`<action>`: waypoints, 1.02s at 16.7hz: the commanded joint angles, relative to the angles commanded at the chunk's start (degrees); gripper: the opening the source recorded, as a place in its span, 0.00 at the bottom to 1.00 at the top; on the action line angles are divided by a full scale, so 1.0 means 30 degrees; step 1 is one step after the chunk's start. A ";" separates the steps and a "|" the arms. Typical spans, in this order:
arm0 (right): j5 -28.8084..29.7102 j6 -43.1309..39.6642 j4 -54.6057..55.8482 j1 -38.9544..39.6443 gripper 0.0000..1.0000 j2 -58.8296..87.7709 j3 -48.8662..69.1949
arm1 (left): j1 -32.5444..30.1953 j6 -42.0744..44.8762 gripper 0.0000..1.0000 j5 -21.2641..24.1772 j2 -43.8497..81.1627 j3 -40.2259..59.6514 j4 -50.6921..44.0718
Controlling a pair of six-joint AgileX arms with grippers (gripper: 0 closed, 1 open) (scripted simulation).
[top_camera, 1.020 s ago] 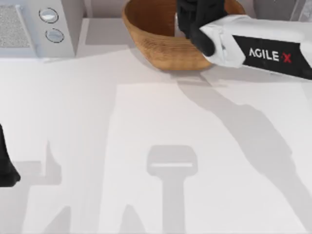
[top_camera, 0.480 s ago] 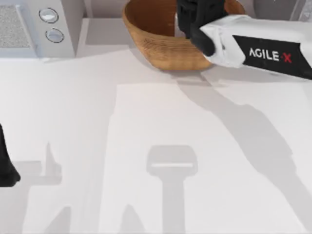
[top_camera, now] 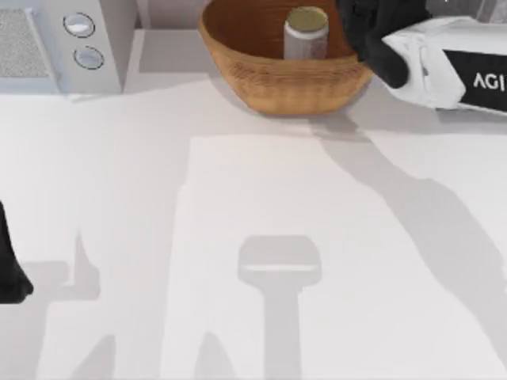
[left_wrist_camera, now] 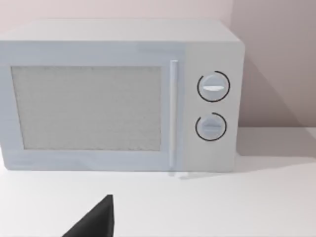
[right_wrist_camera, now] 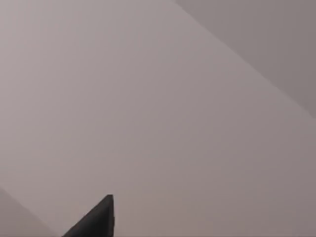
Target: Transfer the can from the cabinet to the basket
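The can (top_camera: 306,33) is standing upright inside the basket (top_camera: 261,79), gold lid facing up, its long axis vertical, sitting toward the basket's far side and clear of the front rim. That is the task's thing where the task wants it, so judging from how things lie, the transfer itself looks done.

The right end effector (top_camera: 372,36) is hanging just off the basket's right rim, beside the can and apart from it. Nothing is in its grasp as far as the top view lets me see, but how wide its fingers are standing I cannot tell: they are a dark mass against the rim. The right wrist camera is looking at plain wall with only a dark tip of the arm's own hardware in the corner, so no help there.

Here is the relation that matters: the can lies to the basket-centre side of the right end effector, at close range. Any move from here should, in my judgement, be going away from the basket, not across it, or a sweep could tip that tall, narrow cylinder.

The left arm (top_camera: 9,269) is parked well away from the basket, at the tabletop's (top_camera: 253,206) left edge, its wrist camera facing the white appliance (left_wrist_camera: 118,94) with two knobs. The right arm is by far the nearer.
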 joint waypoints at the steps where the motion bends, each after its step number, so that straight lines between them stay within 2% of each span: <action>1: -0.0607 0.0024 -0.0192 -0.0329 1.00 -0.1179 -0.1215 | 0.0000 0.0000 1.00 0.0000 0.0000 0.0000 0.0000; 10: -0.6095 0.0113 -0.2939 -0.4092 1.00 -1.6015 -1.4134 | 0.0000 0.0000 1.00 0.0000 0.0000 0.0000 0.0000; 17: -0.8335 -0.0105 -0.6149 -0.6969 1.00 -2.9073 -2.3296 | 0.0000 0.0000 1.00 0.0000 0.0000 0.0000 0.0000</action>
